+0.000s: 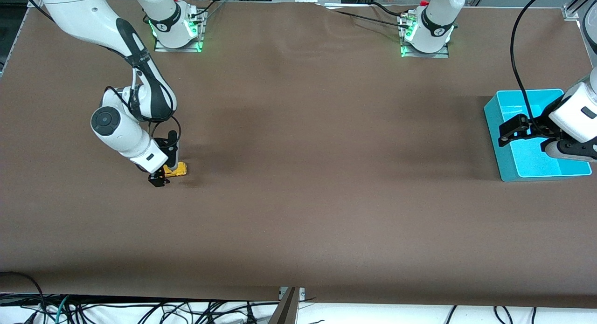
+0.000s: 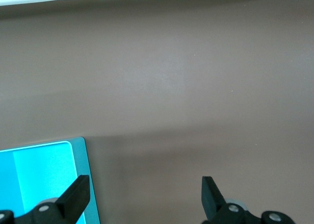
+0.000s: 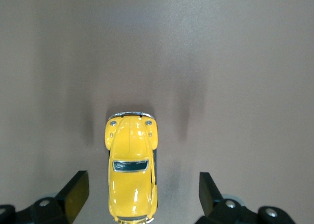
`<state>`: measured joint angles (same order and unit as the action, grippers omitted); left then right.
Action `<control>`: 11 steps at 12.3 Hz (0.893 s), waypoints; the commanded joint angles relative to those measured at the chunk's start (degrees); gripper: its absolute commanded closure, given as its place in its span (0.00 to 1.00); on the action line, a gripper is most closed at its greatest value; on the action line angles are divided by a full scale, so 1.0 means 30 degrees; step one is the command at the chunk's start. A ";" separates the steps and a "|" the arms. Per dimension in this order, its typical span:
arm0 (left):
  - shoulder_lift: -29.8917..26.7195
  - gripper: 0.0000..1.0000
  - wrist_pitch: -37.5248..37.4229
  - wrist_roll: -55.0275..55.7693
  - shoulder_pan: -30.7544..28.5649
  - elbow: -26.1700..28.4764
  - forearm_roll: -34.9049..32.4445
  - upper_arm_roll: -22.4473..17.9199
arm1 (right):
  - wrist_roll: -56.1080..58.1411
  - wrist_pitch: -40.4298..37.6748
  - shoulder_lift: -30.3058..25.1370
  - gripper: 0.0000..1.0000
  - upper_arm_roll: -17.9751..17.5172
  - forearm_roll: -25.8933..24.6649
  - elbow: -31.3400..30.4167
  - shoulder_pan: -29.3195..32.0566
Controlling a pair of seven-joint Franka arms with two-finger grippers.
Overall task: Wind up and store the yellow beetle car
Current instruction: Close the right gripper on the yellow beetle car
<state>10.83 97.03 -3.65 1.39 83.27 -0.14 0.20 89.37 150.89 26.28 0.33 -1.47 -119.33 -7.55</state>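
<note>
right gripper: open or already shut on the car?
Open. The right gripper has its fingers spread either side of the yellow car, with table showing between each finger and the car's sides.

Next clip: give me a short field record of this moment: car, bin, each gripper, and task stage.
car: small glossy yellow beetle toy car, on the brown table, toward the right arm's end
bin: turquoise plastic bin, toward the left arm's end, no car in it
right gripper: open, straddling the car, fingers apart from its sides
left gripper: open, waiting over the bin's edge
stage: car not yet gripped
</note>
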 commanded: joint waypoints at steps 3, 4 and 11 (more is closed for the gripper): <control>0.0229 0.00 0.0061 -0.0277 0.0065 -0.0482 -0.0509 0.0022 | 0.1470 0.0855 0.0262 0.02 -0.0082 0.0196 -0.0273 0.0289; 0.0229 0.00 0.0090 -0.0277 0.0065 -0.0482 -0.0509 0.0022 | 0.1529 0.0914 0.0322 0.02 -0.0082 0.0196 -0.0273 0.0319; 0.0229 0.00 0.0090 -0.0277 0.0066 -0.0482 -0.0509 0.0022 | 0.1619 0.0856 0.0322 0.51 -0.0082 0.0312 -0.0331 0.0290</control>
<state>10.86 97.50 -3.65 1.39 83.27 -0.14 0.20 93.73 152.61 27.59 0.34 -1.42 -119.42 -6.96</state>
